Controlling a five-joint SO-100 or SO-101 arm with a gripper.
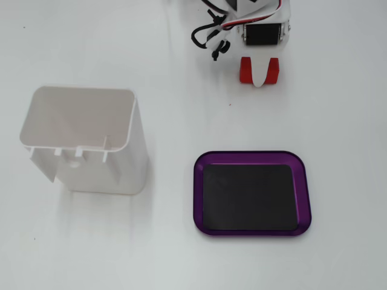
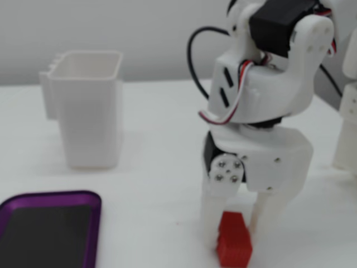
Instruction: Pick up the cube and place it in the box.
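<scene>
Nearest your lens in a fixed view sits the cube, red and ribbed, resting on the white table with the gripper straddling it. You can see 1 white finger close against the cube's left side and the other finger just off its right, both reaching down to the table. Whether the fingers are actually pressing the cube or only bracketing it, you cannot tell from these pictures.

Your arm stands bent above the gripper, its white shell carrying a black motor at the top, with red, white and black wires looping down its side. The wrist points almost straight down.

From a fixed view looking down, the cube shows as 2 red patches either side of a white finger, near the top edge. The box, purple-rimmed with a black floor, lies well apart from it, lower in the picture. A tall white bin stands to the left of the box. The table is plain white; a pale wall backs it.
</scene>
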